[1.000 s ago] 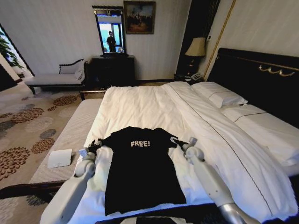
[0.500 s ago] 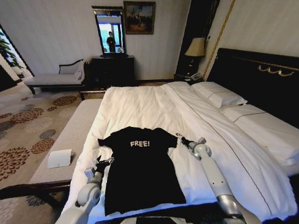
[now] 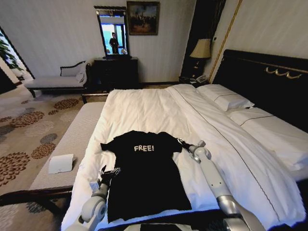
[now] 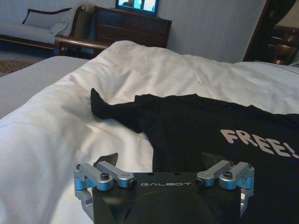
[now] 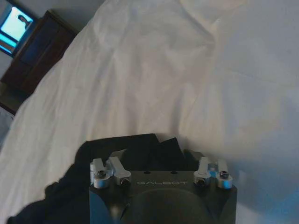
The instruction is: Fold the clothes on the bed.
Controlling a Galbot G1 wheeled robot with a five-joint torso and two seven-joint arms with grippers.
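- Head view: the black T-shirt (image 3: 144, 168) lies flat near the foot of the bed (image 3: 144, 108). The left hand (image 3: 109, 173) has dropped from the sleeve to the shirt's side edge; the right hand (image 3: 184, 143) has returned to the right sleeve.
- Left wrist view: the left hand (image 4: 163, 159) is open, straddling the shirt's edge.
- Right wrist view: the right hand (image 5: 161, 145) is spread open over the sleeve (image 5: 140, 144).

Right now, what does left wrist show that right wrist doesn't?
Left wrist alone: the "FREE!" lettering on the T-shirt, one sleeve spread out on the duvet, the chaise and the left tool, open at the shirt's side edge.
Right wrist alone: the right tool, fingers apart over the dark edge of the opposite sleeve.
Both: the black shirt on the bed, plus the dark dresser behind it.
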